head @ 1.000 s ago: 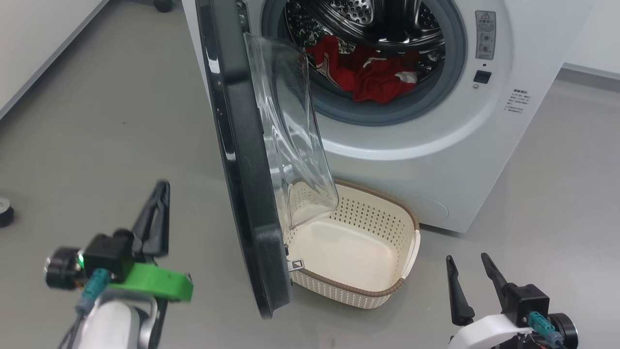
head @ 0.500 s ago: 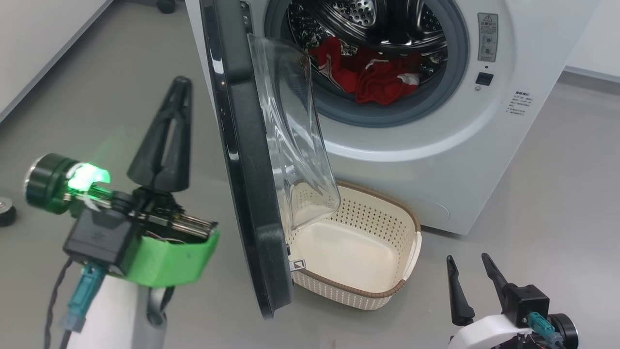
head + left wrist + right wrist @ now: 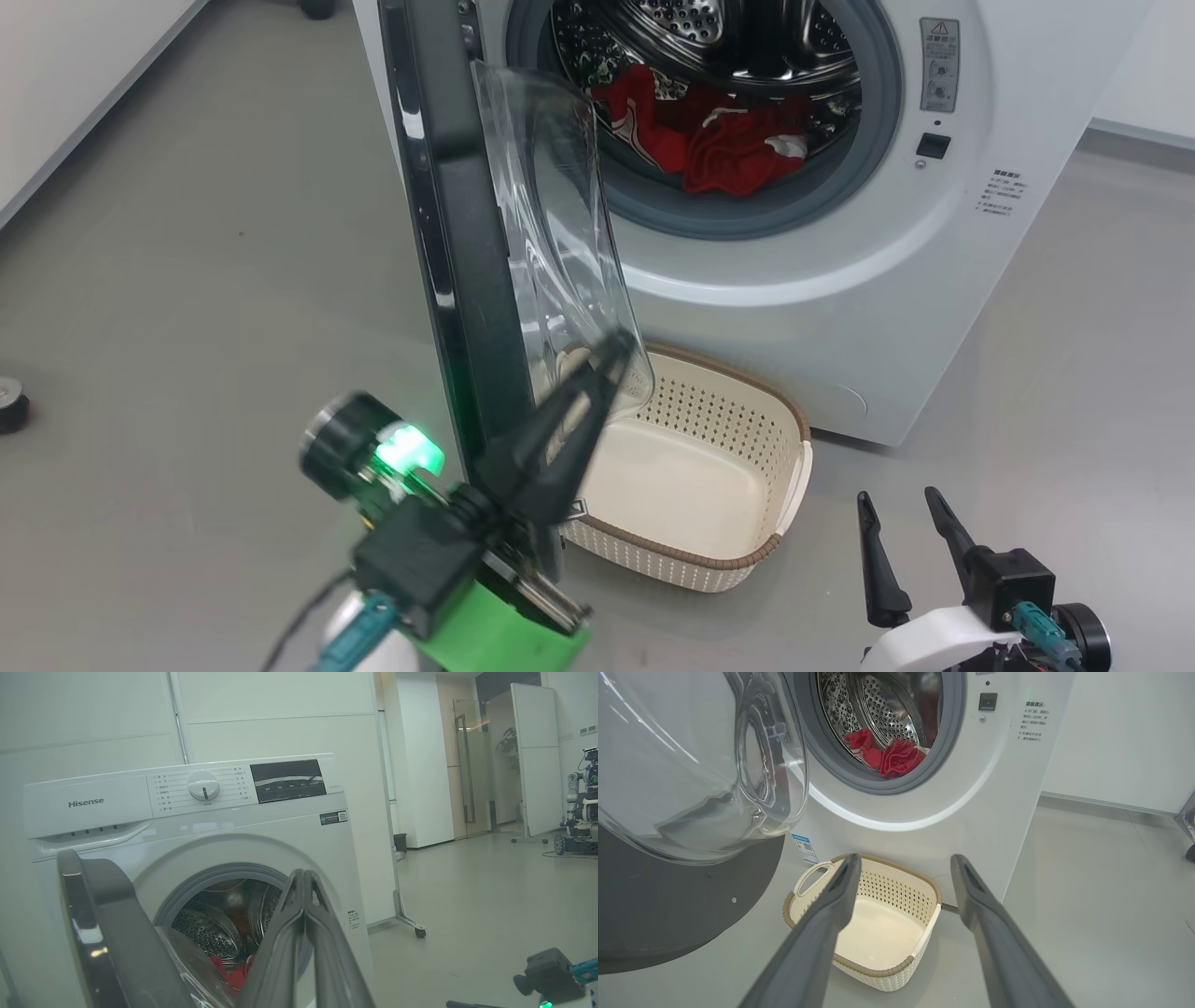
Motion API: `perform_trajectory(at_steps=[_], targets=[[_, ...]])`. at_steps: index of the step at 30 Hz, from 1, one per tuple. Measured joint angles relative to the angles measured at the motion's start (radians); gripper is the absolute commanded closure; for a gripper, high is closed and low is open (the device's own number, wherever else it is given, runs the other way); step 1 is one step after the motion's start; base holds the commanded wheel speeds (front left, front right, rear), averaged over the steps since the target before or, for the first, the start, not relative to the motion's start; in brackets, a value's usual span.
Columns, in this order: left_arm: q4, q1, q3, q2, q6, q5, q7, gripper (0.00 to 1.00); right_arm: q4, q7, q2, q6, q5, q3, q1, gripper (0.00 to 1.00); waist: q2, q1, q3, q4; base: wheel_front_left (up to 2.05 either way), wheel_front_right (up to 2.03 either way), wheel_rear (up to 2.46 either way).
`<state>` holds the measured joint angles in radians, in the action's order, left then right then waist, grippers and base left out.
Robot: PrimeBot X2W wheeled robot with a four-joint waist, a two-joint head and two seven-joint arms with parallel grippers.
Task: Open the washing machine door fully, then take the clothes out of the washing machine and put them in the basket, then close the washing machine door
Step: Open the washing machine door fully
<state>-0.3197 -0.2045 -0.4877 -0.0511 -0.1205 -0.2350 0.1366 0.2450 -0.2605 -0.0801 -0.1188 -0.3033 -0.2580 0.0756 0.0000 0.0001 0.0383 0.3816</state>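
Left gripper [image 3: 611, 353], closed tight and empty, rises by the door [image 3: 457, 233]. Right gripper [image 3: 896, 504], spread wide and empty, hovers near the basket [image 3: 709, 565]. Clothes [image 3: 719, 154] lie in the machine [image 3: 840, 280].

**Head view:** the door [image 3: 457, 233] runs off the top edge and hides the left end of the basket [image 3: 681, 485]. The blurred left gripper [image 3: 611, 347] covers the door's lower rim. Label print on the machine [image 3: 840, 308] is too small to read.

**Left wrist view:** the same gripper hides most of the clothes [image 3: 231, 973].

**Right wrist view:** the door's glass ends just beside the sticker [image 3: 803, 847].
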Motion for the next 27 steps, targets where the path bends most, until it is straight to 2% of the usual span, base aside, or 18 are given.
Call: perform_trajectory(at_steps=[7, 9, 17, 27], targets=[[0.053, 0.109, -0.131, -0.008, 0.0, -0.066, -0.123, 1.0, 0.0, 0.0, 0.001, 0.001, 0.007, -0.001, 0.0, 0.0, 0.0, 0.0, 0.007, -0.001, 0.0, 0.0, 0.0], [0.061, 0.133, -0.136, -0.021, 0.0, -0.067, -0.138, 1.0, 0.0, 0.0, 0.001, 0.002, 0.007, -0.003, 0.0, 0.0, 0.0, 0.0, 0.009, -0.002, 0.0, 0.0, 0.0], [0.082, 0.155, -0.09, -0.048, 0.002, -0.064, -0.163, 1.0, 0.0, 0.0, 0.002, 0.002, 0.007, 0.002, 0.0, 0.0, 0.0, 0.0, 0.017, -0.005, 0.0, 0.0, 0.0], [0.085, 0.159, -0.038, -0.06, 0.044, -0.045, -0.168, 1.0, 0.0, 0.0, 0.002, 0.003, 0.007, 0.009, 0.0, 0.0, 0.0, 0.0, 0.022, -0.002, 0.0, 0.0, 0.0]])
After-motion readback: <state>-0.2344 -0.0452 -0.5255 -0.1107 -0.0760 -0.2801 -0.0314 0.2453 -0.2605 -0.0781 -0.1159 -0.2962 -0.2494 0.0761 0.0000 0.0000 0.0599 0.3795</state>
